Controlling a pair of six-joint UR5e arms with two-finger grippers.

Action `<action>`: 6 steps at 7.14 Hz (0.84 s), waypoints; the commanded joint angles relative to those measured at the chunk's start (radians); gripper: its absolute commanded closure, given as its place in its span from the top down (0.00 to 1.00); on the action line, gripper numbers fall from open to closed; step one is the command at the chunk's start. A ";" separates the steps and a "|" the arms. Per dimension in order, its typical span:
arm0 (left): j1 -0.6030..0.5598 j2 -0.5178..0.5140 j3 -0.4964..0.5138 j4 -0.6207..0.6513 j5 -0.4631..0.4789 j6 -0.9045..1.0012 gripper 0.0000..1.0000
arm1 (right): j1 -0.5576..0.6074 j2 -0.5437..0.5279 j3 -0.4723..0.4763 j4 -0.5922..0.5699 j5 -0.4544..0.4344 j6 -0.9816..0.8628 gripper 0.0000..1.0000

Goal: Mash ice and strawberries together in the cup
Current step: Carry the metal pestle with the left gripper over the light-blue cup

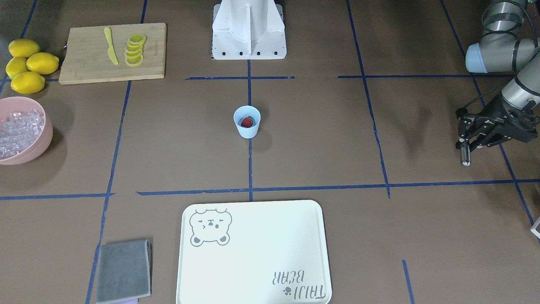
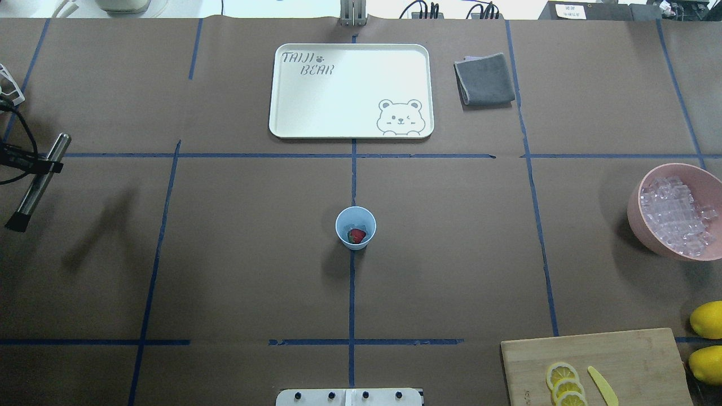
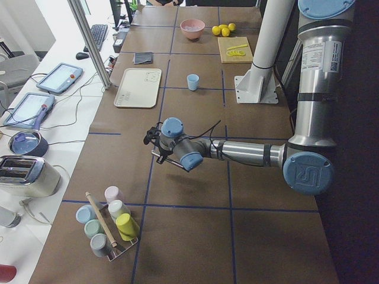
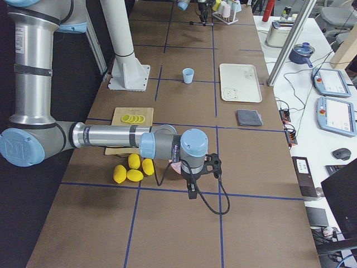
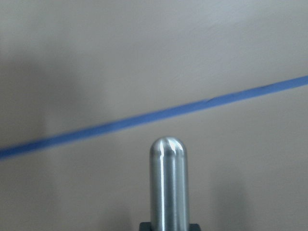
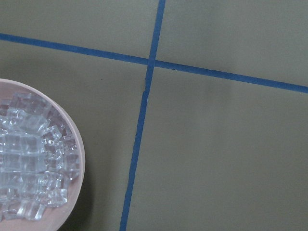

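The pale blue cup [image 1: 247,128] stands at the table's middle, also in the overhead view [image 2: 355,219]. A red strawberry [image 1: 247,122] lies inside it [image 2: 356,235], with pale ice beside it. More ice cubes [image 2: 674,217] fill the pink bowl [image 2: 637,223]. My left gripper [image 1: 467,141] is far from the cup, at the table's left end [image 2: 40,164], shut on a metal rod [image 2: 35,183] with a rounded tip [image 5: 168,183]. My right gripper [image 4: 192,192] shows only in the exterior right view, near the bowl; it is open.
A cream bear tray [image 2: 351,90] and a grey cloth [image 2: 485,79] lie on the far side. A cutting board [image 1: 112,52] holds lemon slices [image 1: 135,50] and a yellow knife [image 1: 111,45]. Whole lemons [image 1: 27,65] lie beside it. The right wrist view shows the bowl's rim [image 6: 83,159].
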 commanded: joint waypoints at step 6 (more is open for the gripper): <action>0.243 -0.331 -0.027 -0.497 0.011 0.049 0.00 | 0.000 -0.008 0.001 0.000 0.003 0.000 1.00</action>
